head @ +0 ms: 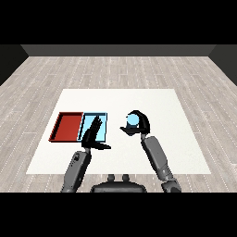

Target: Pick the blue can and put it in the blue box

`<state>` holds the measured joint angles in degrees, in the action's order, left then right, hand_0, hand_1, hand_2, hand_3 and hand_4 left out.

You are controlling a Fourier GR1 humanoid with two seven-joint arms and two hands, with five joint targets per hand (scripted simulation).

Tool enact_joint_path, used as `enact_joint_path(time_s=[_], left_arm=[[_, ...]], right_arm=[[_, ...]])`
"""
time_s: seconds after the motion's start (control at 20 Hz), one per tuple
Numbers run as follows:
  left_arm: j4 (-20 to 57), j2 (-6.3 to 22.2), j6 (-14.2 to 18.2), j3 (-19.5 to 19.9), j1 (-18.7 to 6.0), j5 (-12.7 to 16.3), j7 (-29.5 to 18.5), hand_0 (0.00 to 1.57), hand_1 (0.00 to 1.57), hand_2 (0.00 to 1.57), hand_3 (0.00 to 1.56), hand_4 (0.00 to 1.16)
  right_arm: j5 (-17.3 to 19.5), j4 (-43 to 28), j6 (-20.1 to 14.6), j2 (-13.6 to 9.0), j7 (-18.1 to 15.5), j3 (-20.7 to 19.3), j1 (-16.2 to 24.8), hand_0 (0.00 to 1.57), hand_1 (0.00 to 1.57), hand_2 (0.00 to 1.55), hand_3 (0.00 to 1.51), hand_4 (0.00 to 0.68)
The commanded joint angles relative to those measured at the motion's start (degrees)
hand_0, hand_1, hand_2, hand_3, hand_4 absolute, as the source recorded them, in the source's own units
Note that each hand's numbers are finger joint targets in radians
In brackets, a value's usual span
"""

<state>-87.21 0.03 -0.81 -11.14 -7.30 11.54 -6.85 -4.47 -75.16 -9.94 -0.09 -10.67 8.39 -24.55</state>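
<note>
The blue can (132, 121) shows as a light blue round top right of the table's middle, inside my right hand (140, 124), whose fingers and thumb curl round it. The light blue tray (102, 121) lies left of the can, with a gap of white table between them. My left hand (92, 134) reaches over the tray's near part with fingers straight and thumb spread to the right, holding nothing. It hides part of the tray's floor.
The red tray (67, 126) lies directly left of the light blue tray, touching it. The white table (152, 102) extends behind and to the right of the can. Wooden floor surrounds the table.
</note>
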Motion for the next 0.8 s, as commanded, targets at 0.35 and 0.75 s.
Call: enact_joint_path(time_s=[0.35, 0.75], left_arm=[[10.0, 0.0, 3.6, -4.6, -3.7, -1.7, -4.7, 0.0, 0.0, 0.0, 0.0, 0.0], [12.4, 0.0, 11.7, -10.9, -10.5, 2.4, -1.2, 0.0, 0.0, 0.0, 0.0, 0.0]], right_arm=[[-0.5, -0.5, -5.6, 0.1, 0.8, 8.6, -1.8, 1.44, 1.44, 1.45, 1.43, 0.606], [-0.1, -3.4, -4.6, 0.1, 1.8, 9.7, 0.0, 1.44, 1.44, 1.46, 1.43, 0.619]])
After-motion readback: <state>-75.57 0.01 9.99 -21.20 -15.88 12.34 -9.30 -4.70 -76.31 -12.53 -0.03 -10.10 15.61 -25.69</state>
